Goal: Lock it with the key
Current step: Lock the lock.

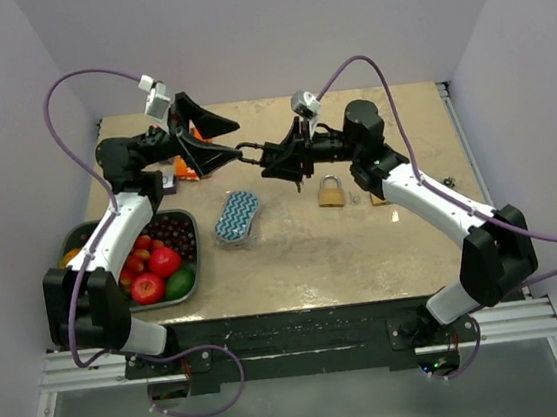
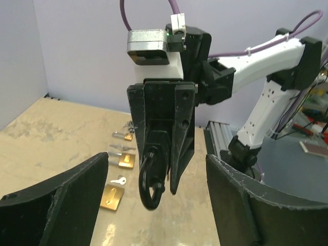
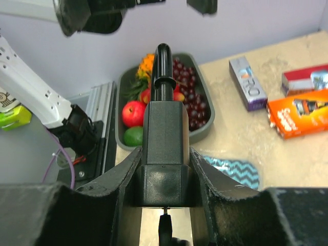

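Note:
My right gripper (image 3: 164, 154) is shut on the body of a black padlock (image 3: 164, 138), held in the air above the table's far middle. The padlock's shackle (image 3: 162, 66) points away from the wrist camera, toward the left arm. A dark key (image 3: 164, 228) sticks out of the lock's near end. My left gripper (image 1: 234, 141) stands open, its fingers (image 2: 56, 205) spread on both sides of the shackle (image 2: 151, 184) without touching it. In the top view the padlock (image 1: 257, 153) sits between the two grippers, with the right gripper (image 1: 278, 156) shut on it.
A brass padlock (image 1: 331, 192) lies on the table under the right arm. More brass padlocks (image 2: 111, 196) and a silver key (image 2: 118, 180) lie nearby. A fruit tray (image 1: 196, 240) stands front left, beside a blue zigzag pouch (image 1: 236, 216). Boxes (image 3: 297, 113) lie at the back left.

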